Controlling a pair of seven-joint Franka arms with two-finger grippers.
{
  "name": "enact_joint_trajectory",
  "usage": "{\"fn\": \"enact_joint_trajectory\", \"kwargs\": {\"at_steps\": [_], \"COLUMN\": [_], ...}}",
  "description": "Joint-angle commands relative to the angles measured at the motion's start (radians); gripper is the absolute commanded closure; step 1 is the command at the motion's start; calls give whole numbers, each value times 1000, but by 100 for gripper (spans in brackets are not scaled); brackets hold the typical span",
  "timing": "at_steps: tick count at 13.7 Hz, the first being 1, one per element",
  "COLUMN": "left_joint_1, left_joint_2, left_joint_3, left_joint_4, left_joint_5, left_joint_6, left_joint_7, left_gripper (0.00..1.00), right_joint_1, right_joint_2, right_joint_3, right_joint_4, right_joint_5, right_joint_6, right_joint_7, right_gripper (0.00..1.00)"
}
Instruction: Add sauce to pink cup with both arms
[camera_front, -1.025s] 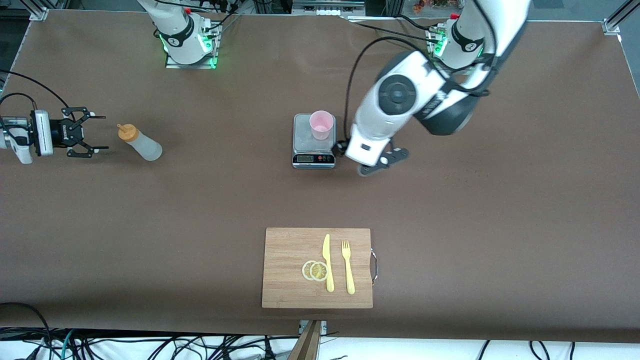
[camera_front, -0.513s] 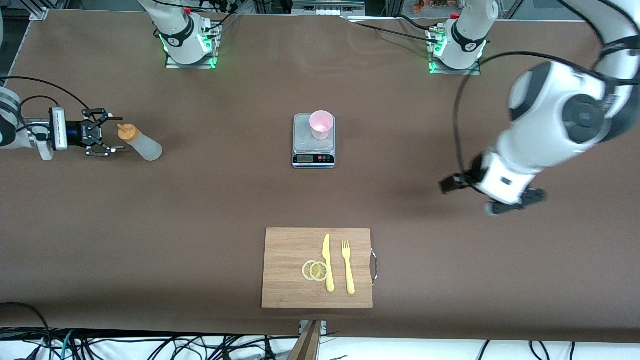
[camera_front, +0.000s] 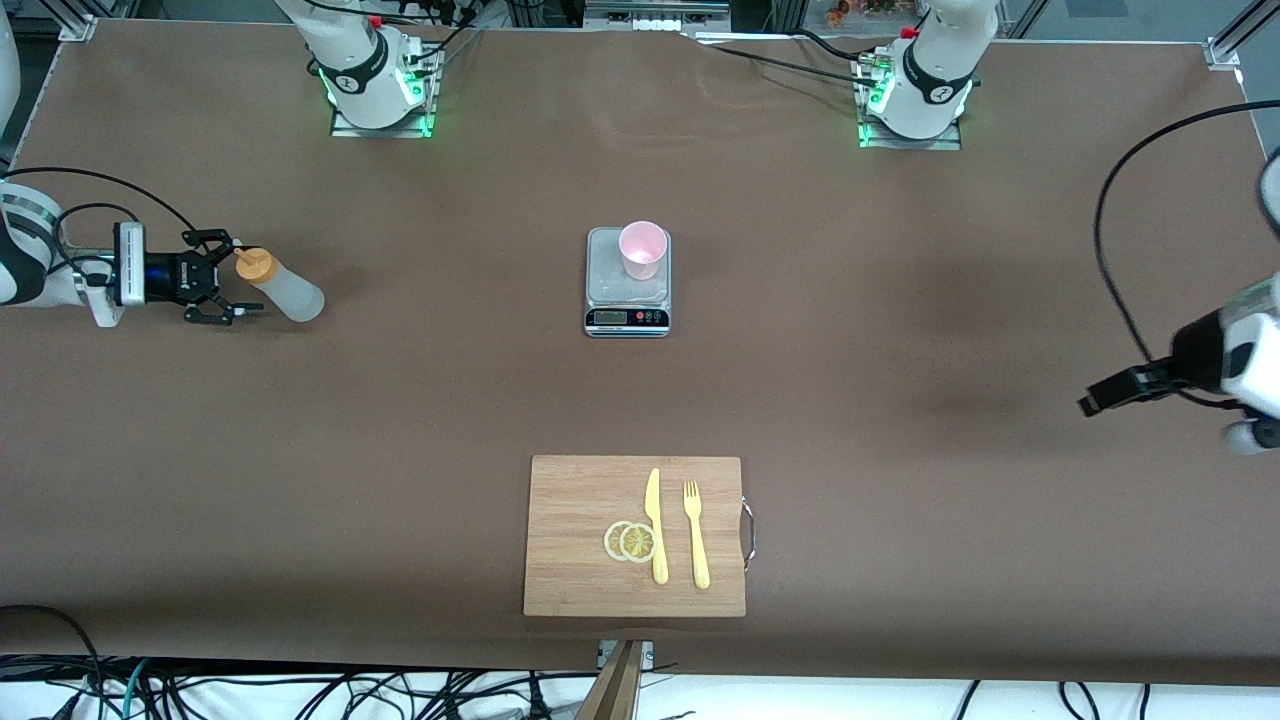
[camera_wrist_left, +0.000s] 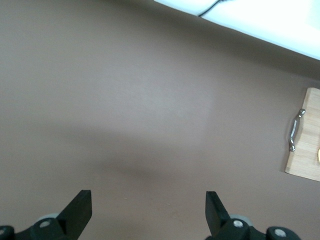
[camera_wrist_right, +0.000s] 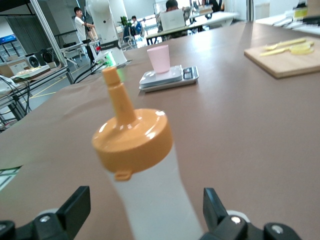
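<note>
The sauce (camera_front: 280, 287) stands toward the right arm's end of the bench (camera_front: 900, 300), well apart from the scale (camera_front: 627, 283), which carries the pink cup (camera_front: 642, 249). The right claw (camera_front: 222, 290) gapes wide beside the sauce's cap. The left claw (camera_wrist_left: 147, 212), spread wide, hovers over bare bench at the left arm's end.

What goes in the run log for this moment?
right hand: open around sauce bottle, not gripped | left hand: open over bare table | pink cup: on scale

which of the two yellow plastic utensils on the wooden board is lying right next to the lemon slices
The yellow plastic knife: its blade lies against the two lemon slices, while the yellow plastic fork lies apart, toward the left arm's end.
</note>
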Motion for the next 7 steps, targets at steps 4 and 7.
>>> {"fn": "enact_joint_trajectory", "kwargs": {"at_steps": [4,7], "left_joint_1": [-201,-408], "left_joint_2": [-161,-262], "left_joint_3": [263,443], "left_joint_4": [-28,-33], "left_joint_5": [-39,-53], "left_joint_6": [-100,-233], "left_joint_7": [61,51], "left_gripper": [0,0], "right_joint_1": [8,11], "right_joint_2": [61,62], "right_joint_3": [19,25], "right_joint_4": [1,0], "right_joint_5": [35,35], "right_joint_6": [-5,-5], "right_joint_7": [-64,-64], "right_gripper": [0,0]}}
